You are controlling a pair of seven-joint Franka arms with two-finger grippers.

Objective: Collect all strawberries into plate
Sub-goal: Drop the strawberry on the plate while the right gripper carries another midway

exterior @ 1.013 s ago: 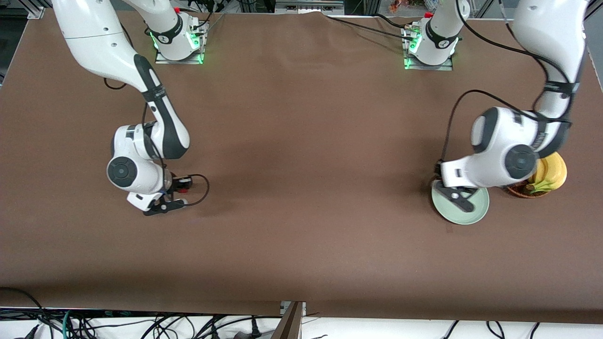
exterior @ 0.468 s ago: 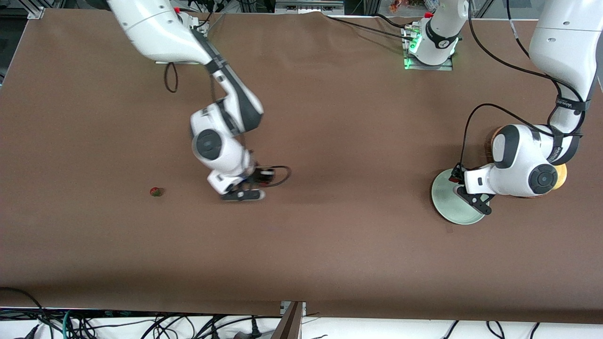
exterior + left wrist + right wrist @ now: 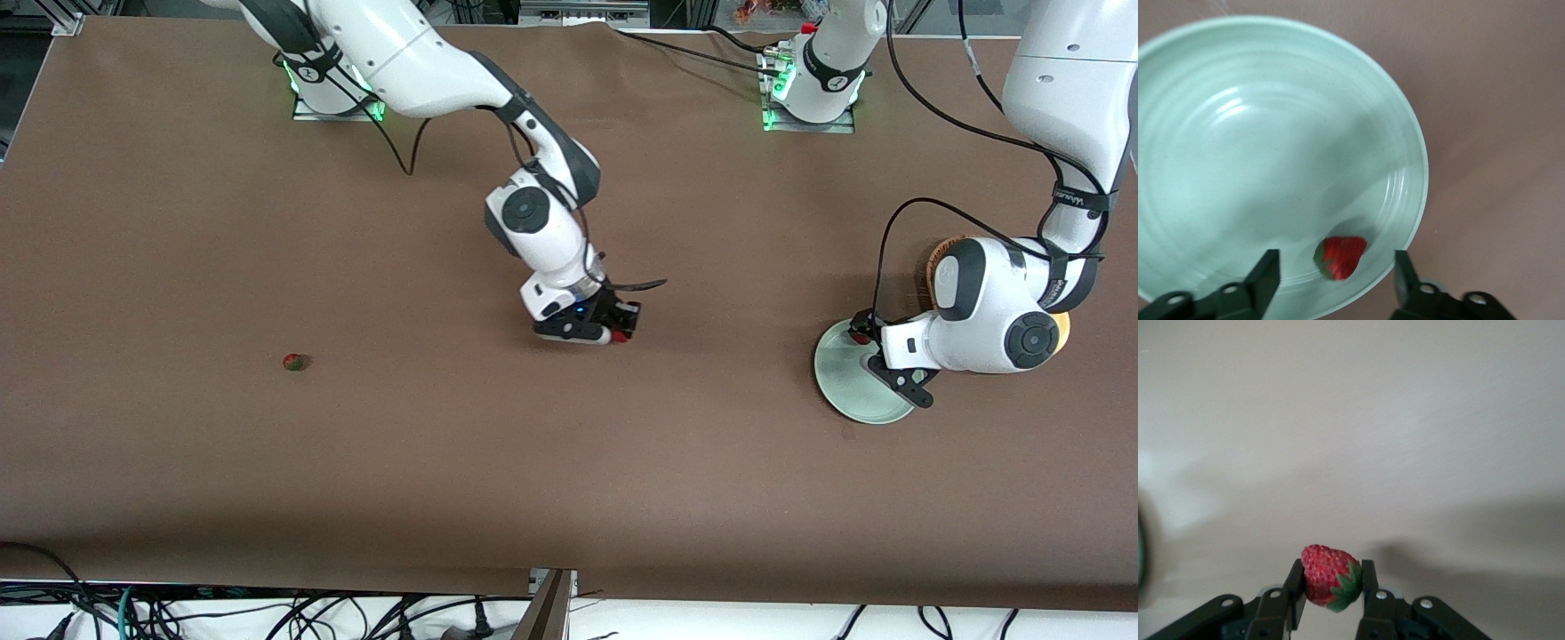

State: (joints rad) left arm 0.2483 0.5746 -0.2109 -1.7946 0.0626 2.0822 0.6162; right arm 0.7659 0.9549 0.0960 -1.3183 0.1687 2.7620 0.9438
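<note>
My right gripper (image 3: 613,331) is up over the middle of the table, shut on a red strawberry (image 3: 1330,585) with a green top, and its fingers (image 3: 1295,590) pinch the berry's sides. My left gripper (image 3: 880,357) hovers open over the pale mint-green plate (image 3: 845,391) at the left arm's end. A second strawberry (image 3: 1340,257) lies in the plate (image 3: 1271,133) near its rim, apart from the open left fingers (image 3: 1266,275), and also shows in the front view (image 3: 859,336). A third strawberry (image 3: 292,362) lies on the table toward the right arm's end.
A brown wicker basket (image 3: 932,267) with yellow fruit (image 3: 1060,327) stands beside the plate, mostly hidden under the left arm. The brown cloth covers the whole table. Cables hang along the table edge nearest the front camera.
The right arm swung from its end of the table to the middle, carrying a strawberry and uncovering the one left on the cloth. The left gripper shifted slightly over the plate.
</note>
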